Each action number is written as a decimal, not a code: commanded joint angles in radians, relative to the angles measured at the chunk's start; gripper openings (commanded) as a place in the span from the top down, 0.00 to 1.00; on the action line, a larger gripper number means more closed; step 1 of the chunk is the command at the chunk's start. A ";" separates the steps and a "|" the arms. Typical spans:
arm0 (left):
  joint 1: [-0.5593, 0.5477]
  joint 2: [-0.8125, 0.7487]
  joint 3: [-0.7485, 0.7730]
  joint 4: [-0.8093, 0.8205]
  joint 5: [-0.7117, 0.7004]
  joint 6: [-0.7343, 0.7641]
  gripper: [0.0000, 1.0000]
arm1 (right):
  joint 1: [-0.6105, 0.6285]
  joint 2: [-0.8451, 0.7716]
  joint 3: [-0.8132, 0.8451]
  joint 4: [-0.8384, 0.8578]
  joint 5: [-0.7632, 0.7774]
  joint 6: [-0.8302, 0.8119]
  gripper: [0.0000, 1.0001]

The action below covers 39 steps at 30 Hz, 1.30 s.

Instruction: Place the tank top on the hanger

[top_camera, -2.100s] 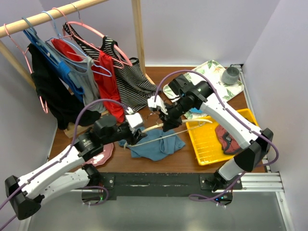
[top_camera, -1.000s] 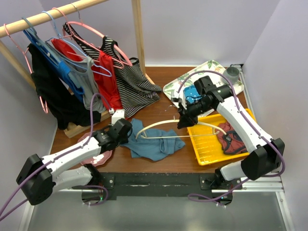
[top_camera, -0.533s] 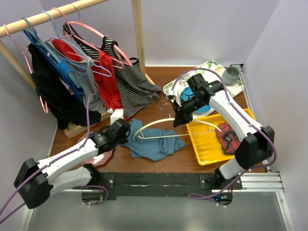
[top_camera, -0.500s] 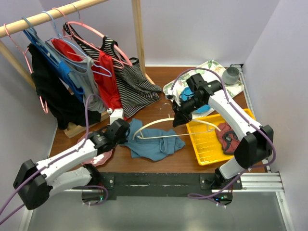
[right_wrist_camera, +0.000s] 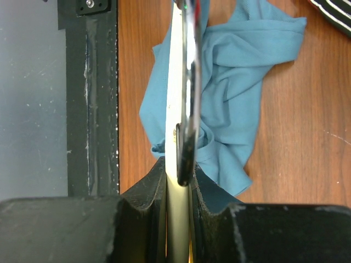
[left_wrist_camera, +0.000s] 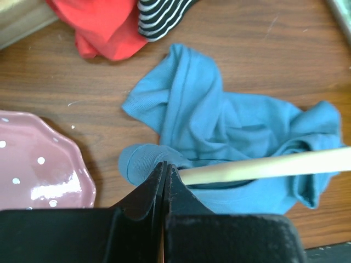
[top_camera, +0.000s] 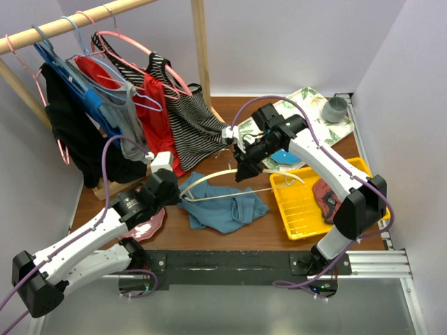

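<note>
The teal tank top (top_camera: 227,209) lies crumpled on the wooden table near the front edge. It also fills the left wrist view (left_wrist_camera: 219,126) and the right wrist view (right_wrist_camera: 241,66). The cream hanger (top_camera: 202,180) hovers just over it, one arm tip reaching toward the left gripper. My right gripper (top_camera: 241,173) is shut on the hanger (right_wrist_camera: 175,109) at its neck, beside the metal hook. My left gripper (left_wrist_camera: 163,167) is shut at the cloth's left edge, pinching a folded strap, with the hanger's arm (left_wrist_camera: 263,166) just to its right. From above, the left gripper (top_camera: 176,193) is at the top's left corner.
A pink plate (top_camera: 150,225) (left_wrist_camera: 33,175) lies left of the cloth. A yellow tray (top_camera: 300,216) holding a dark red garment (top_camera: 325,199) stands at the right. Behind are a rack of hanging clothes (top_camera: 119,98), a floral tray (top_camera: 300,105) and a grey cup (top_camera: 334,108).
The left jaws have closed at the cloth's edge. The right arm has carried the hanger leftward, over the tank top.
</note>
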 commanded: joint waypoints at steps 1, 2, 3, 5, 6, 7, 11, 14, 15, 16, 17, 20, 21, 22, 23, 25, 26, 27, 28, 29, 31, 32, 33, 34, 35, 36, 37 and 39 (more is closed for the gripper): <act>0.002 -0.025 0.084 0.023 0.012 0.002 1.00 | 0.027 -0.001 0.023 0.042 -0.054 -0.008 1.00; 0.003 -0.026 0.093 0.032 0.012 0.007 1.00 | 0.038 -0.006 0.014 0.053 -0.056 -0.008 1.00; 0.003 -0.026 0.115 0.036 0.013 0.009 1.00 | 0.061 -0.009 -0.004 0.062 -0.054 -0.008 1.00; 0.002 -0.017 0.141 0.044 0.026 0.015 1.00 | 0.073 -0.016 -0.024 0.108 -0.056 0.001 1.00; 0.002 -0.014 0.165 0.047 0.033 0.016 1.00 | 0.073 -0.023 -0.041 0.125 -0.056 0.008 1.00; 0.003 -0.011 0.176 0.050 0.050 0.021 1.00 | 0.073 -0.024 -0.044 0.140 -0.053 0.018 1.00; 0.002 0.000 0.218 0.069 0.081 0.027 1.00 | 0.073 -0.035 -0.049 0.244 -0.025 0.090 1.00; 0.003 0.015 0.244 0.081 0.089 0.038 1.00 | 0.075 -0.053 -0.053 0.315 -0.050 0.137 1.00; 0.002 0.018 0.253 0.081 0.090 0.042 1.00 | 0.073 -0.053 -0.050 0.320 -0.080 0.143 1.00; 0.002 0.023 0.262 0.081 0.087 0.050 1.00 | 0.073 -0.055 -0.049 0.323 -0.094 0.154 1.00; 0.002 0.030 0.280 0.078 0.084 0.053 1.00 | 0.073 -0.056 -0.050 0.323 -0.100 0.154 1.00; 0.002 0.029 0.308 0.078 0.102 0.094 1.00 | 0.070 -0.096 -0.072 0.346 -0.091 0.153 1.00; 0.003 0.023 0.313 0.076 0.111 0.113 0.87 | 0.063 -0.107 -0.091 0.352 -0.093 0.151 1.00; 0.003 0.012 0.316 0.088 0.142 0.163 0.79 | 0.057 -0.124 -0.102 0.361 -0.114 0.154 1.00; 0.003 -0.018 0.314 0.105 0.167 0.201 0.68 | 0.050 -0.144 -0.113 0.382 -0.132 0.159 1.00; 0.003 -0.083 0.313 0.137 0.229 0.315 0.33 | 0.040 -0.158 -0.138 0.401 -0.196 0.171 1.00; 0.002 -0.104 0.322 0.139 0.230 0.353 0.24 | 0.038 -0.164 -0.144 0.415 -0.217 0.176 1.00; 0.003 -0.124 0.331 0.139 0.230 0.402 0.15 | 0.038 -0.165 -0.161 0.425 -0.235 0.182 1.00; 0.003 -0.153 0.346 0.113 0.227 0.485 0.13 | 0.038 -0.167 -0.168 0.447 -0.254 0.196 1.00; 0.003 -0.166 0.380 0.099 0.225 0.524 0.11 | 0.038 -0.167 -0.173 0.449 -0.264 0.196 1.00; 0.003 -0.203 0.394 0.066 0.301 0.655 0.08 | 0.038 -0.162 -0.171 0.430 -0.263 0.170 1.00; 0.003 -0.215 0.387 0.060 0.347 0.706 0.12 | 0.038 -0.158 -0.162 0.410 -0.255 0.145 1.00; 0.003 -0.230 0.371 0.059 0.434 0.807 0.13 | 0.038 -0.153 -0.158 0.386 -0.257 0.069 1.00; 0.003 -0.261 0.330 0.064 0.482 0.852 0.12 | 0.040 -0.151 -0.152 0.317 -0.263 0.018 1.00; 0.003 -0.276 0.310 0.067 0.528 0.893 0.13 | 0.038 -0.145 -0.132 0.274 -0.269 -0.038 1.00; 0.002 -0.298 0.292 0.082 0.594 0.947 0.12 | 0.038 -0.136 -0.124 0.234 -0.274 -0.148 1.00; 0.002 -0.302 0.264 0.089 0.628 0.967 0.12 | 0.038 -0.133 -0.118 0.164 -0.278 -0.194 1.00; 0.003 -0.289 0.253 0.090 0.750 1.019 0.12 | 0.038 -0.125 -0.101 0.122 -0.265 -0.278 1.00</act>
